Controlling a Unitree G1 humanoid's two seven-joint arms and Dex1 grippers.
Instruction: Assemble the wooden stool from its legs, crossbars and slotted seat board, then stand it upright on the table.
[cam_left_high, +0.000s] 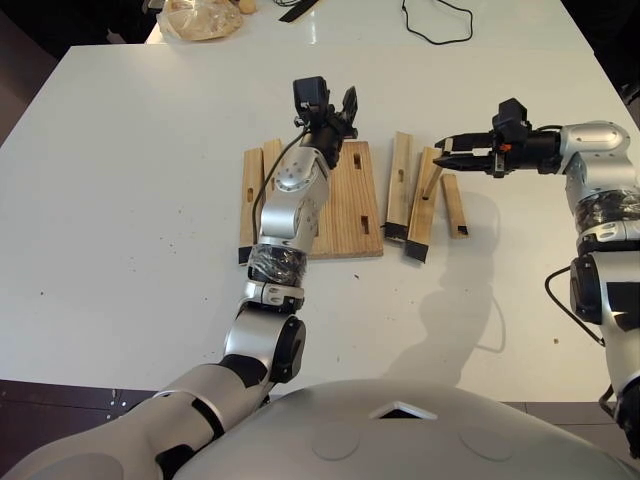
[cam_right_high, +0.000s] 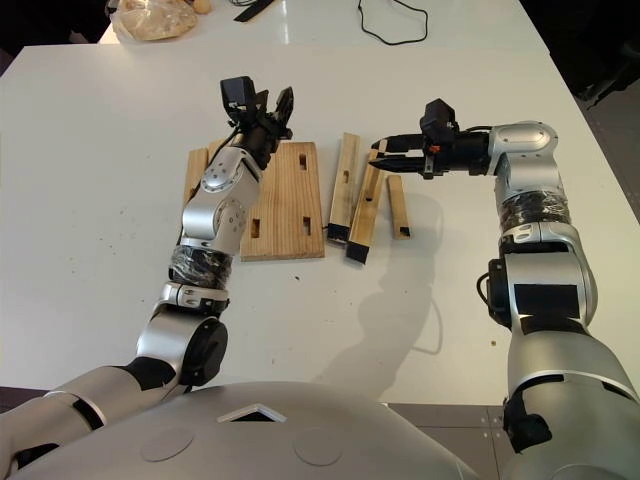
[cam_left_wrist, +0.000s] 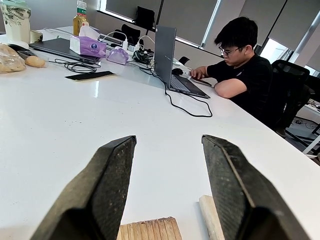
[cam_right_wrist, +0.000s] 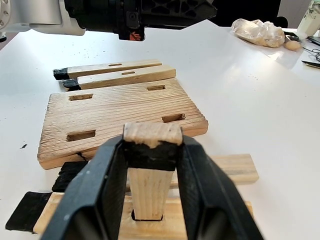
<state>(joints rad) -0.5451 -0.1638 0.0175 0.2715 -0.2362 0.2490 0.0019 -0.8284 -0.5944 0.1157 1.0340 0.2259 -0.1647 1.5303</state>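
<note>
1. On the near half of the table (cam_left_high: 120, 220): seat board (cam_left_high: 350, 215), lying flat, four slots showing, long axis running near to far.
2. Just beside the board's left edge: left pair of legs (cam_left_high: 249, 200), flat and parallel to it.
3. Right of the board: right pair of legs (cam_left_high: 400, 180), side by side in the same direction. A loose crossbar (cam_left_high: 455, 205) lies just beside them, farther right.
4. Right gripper (cam_left_high: 447, 157): closed on the upper end of the held crossbar (cam_right_wrist: 147, 192). The piece hangs below the gripper, tilted, with its lower end at a slot in the slotted leg (cam_left_high: 420, 215). The coming move is judged to be the gripper's opening, to leave the crossbar standing in that leg's slot. The right arm is much the nearer.
5. Left gripper (cam_left_high: 342, 108): open and empty, over the board's far edge.
6. Views: the head views give the crossbar's tilt. The right wrist view shows its end entering the slot, though how deep it sits cannot be told.
7. Far end of the table: bag (cam_left_high: 200, 18) and cable (cam_left_high: 435, 25).
</note>
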